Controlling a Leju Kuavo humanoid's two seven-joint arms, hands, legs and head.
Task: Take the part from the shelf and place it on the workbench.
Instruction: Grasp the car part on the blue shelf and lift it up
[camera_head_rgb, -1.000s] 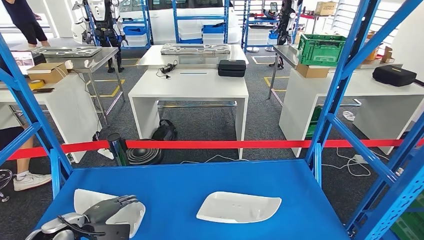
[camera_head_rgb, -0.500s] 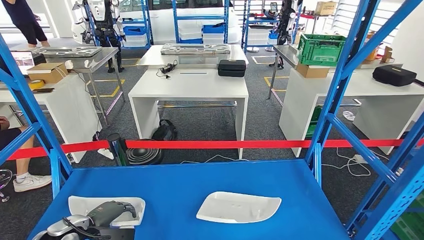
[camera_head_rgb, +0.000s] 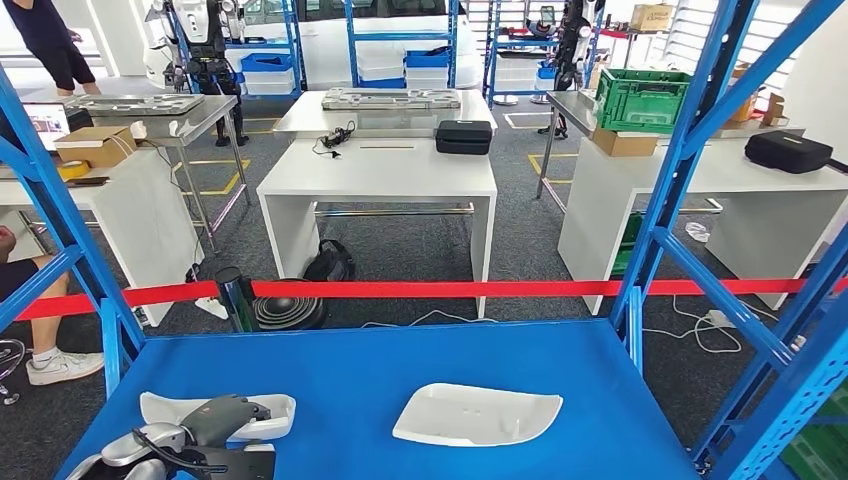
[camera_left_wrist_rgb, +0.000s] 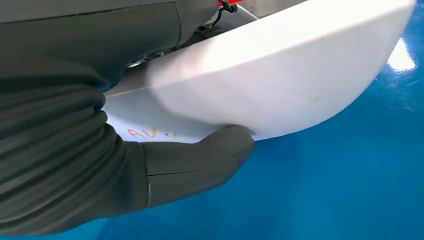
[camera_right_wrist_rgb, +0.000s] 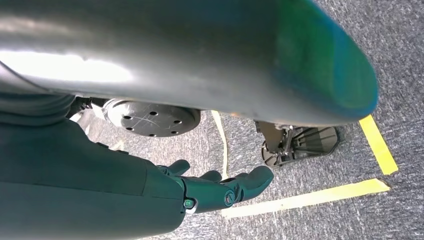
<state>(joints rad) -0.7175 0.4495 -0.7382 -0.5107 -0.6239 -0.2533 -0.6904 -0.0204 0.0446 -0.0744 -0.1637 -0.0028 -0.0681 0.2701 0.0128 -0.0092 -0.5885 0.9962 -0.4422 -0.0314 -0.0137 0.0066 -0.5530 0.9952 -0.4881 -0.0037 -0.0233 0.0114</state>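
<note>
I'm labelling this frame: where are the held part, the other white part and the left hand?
held part (camera_head_rgb: 160, 408): head view, its bare end.
other white part (camera_head_rgb: 478, 414): head view, its middle.
left hand (camera_head_rgb: 222, 417): head view, its back.

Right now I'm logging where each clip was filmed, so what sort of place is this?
Most likely a robotics lab or test workshop. The left hand grips a white part on a blue shelf, with white workbenches, a red barrier tape and another humanoid robot beyond.
</note>
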